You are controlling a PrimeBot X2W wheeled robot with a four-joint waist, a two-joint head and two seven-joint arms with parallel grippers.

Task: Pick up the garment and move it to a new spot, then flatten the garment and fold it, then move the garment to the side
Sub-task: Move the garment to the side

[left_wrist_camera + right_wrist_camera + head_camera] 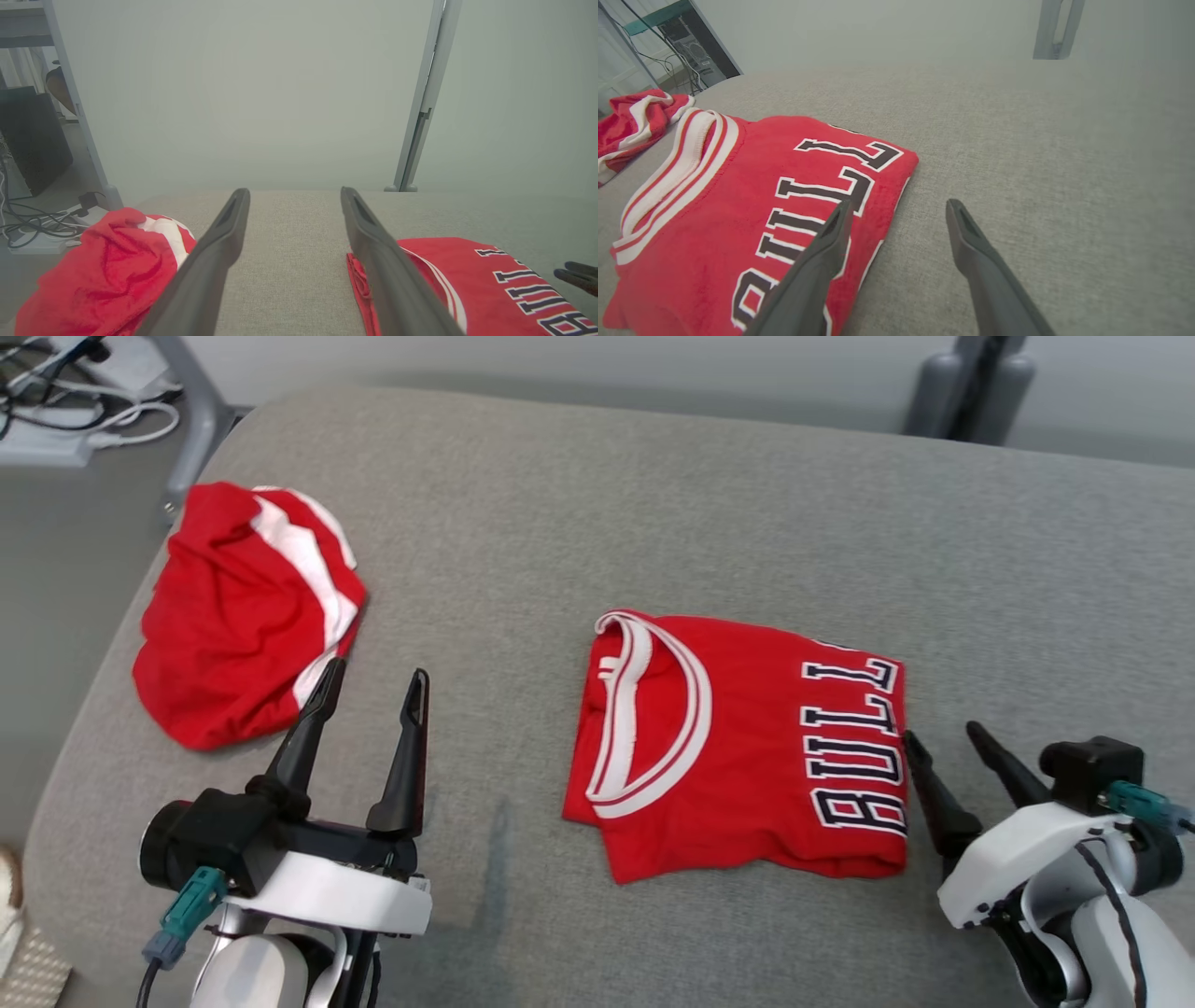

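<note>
Fingers (306,733) spread and empty, the left gripper (377,668) hovers just beside a crumpled red-and-white garment (233,616) at the left of the grey bench (653,504). The folded red jersey (747,747) lies mid-bench, with the right gripper (941,731), likewise spread, at its right edge.

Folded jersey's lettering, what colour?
Dark lettering with white outline on the red jersey; right wrist view shows it best.

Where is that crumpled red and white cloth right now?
In the head view, the crumpled red and white cloth lies near the grey cushion's left edge, just beyond the left hand, well left of the folded red jersey.
</note>
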